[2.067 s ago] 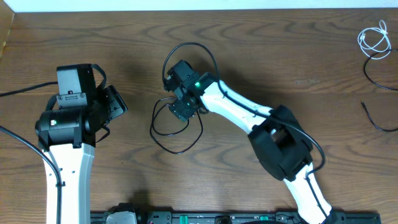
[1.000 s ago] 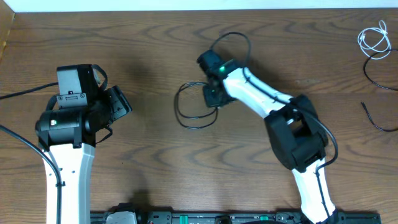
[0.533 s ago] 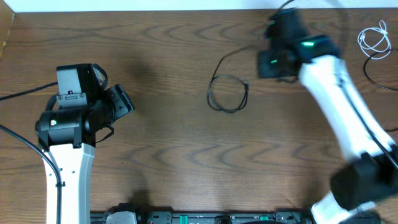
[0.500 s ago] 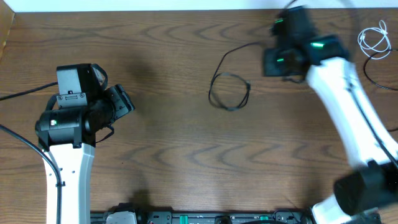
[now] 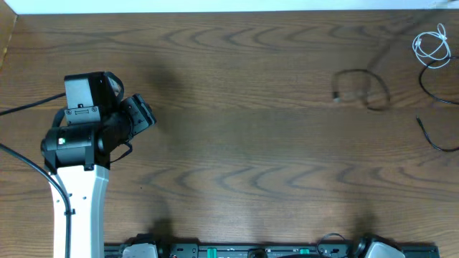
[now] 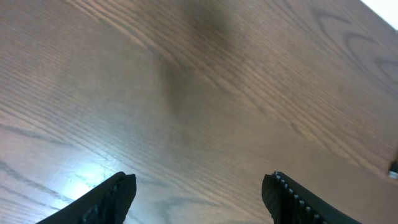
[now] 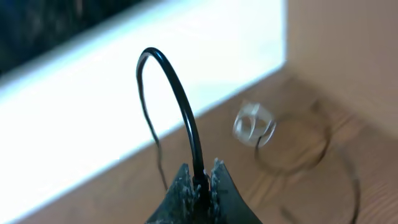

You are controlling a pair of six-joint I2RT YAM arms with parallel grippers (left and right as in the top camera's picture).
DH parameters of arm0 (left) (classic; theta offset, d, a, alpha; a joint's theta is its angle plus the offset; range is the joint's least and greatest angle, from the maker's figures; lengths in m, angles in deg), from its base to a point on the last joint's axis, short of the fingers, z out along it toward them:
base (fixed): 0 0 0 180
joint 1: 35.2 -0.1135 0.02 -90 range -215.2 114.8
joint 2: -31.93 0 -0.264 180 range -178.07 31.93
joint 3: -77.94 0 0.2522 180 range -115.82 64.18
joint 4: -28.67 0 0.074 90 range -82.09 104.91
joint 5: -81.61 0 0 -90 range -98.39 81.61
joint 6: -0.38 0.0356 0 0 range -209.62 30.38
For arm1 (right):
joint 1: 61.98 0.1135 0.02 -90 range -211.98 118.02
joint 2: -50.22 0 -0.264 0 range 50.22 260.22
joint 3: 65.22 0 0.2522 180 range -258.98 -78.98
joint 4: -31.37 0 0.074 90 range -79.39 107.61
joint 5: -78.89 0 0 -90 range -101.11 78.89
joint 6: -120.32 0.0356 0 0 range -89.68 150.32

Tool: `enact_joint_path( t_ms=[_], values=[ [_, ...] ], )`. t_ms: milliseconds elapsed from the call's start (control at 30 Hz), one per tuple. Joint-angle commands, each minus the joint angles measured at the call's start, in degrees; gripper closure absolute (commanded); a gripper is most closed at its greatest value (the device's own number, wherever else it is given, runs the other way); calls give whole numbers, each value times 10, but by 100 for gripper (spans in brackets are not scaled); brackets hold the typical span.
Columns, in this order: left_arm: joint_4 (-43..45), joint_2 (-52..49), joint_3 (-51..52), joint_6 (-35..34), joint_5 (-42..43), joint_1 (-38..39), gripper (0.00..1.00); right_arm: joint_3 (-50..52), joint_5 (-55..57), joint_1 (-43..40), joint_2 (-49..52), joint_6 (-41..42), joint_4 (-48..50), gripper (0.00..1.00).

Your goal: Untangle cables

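Observation:
My right gripper (image 7: 200,169) is shut on the black cable (image 7: 180,106), which arches up out of the jaws and trails down toward the table. In the right wrist view the white cable (image 7: 254,126) shows as a blurred small coil, with a dark loop (image 7: 292,148) lying beside it. From overhead the right arm is out of view; a blurred black loop (image 5: 362,87) hangs or lies at the right, and the white cable (image 5: 432,44) sits coiled in the far right corner. My left gripper (image 5: 140,118) stands open over bare wood, nothing between its fingers (image 6: 118,194).
More thin black cord (image 5: 434,138) runs along the table's right edge below the white coil. A white wall strip borders the table's far edge (image 5: 215,6). The left arm's own wire (image 5: 21,107) trails off to the left.
The right arm swept from the table's middle to the far right and left the overhead view, dragging the black loop rightward with it. The left arm has stayed put.

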Motion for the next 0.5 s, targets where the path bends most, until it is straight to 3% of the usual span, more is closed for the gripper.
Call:
enact_joint_path(
  t_ms=[0, 233, 467],
  values=[
    [6, -1, -2, -3, 21, -2, 30, -48, -3, -67, -23, 22, 21, 99],
    [10, -14, -2, -3, 25, -2, 30, -81, 55, -165, -2, 22, 47, 99],
    [11, -33, -2, -3, 24, 27, 30, -81, 67, -196, 82, 21, 75, 99]
  ],
)
